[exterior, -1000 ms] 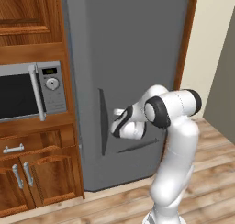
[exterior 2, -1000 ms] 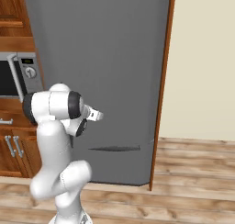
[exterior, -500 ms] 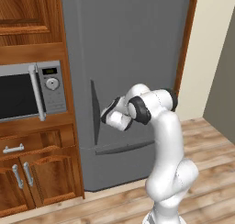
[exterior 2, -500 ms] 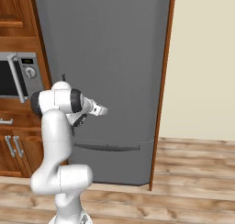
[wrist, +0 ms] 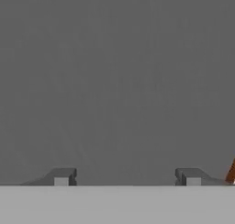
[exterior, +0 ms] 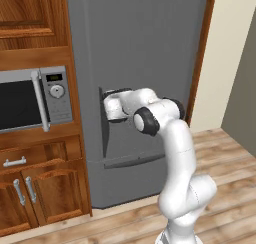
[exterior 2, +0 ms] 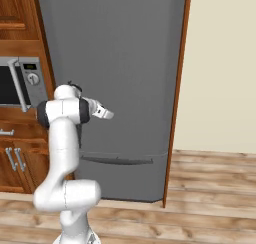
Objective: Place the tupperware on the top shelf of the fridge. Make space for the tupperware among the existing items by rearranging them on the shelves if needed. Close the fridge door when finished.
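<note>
The fridge door (exterior: pixel 145 48) is seen shut in both base views. The gripper (wrist: pixel 124 176) is shown by the hand view close against the grey panel, jaws spread apart, nothing between them. The handle (exterior: pixel 103 123) is visible from the left base view, beside the hand.

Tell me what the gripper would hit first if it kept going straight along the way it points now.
Most likely the fridge door. In the hand view the gripper looks squarely at that flat grey panel with its two fingertips apart and nothing between them. From the left base view the hand sits by the door's dark handle; depth is unclear.
</note>
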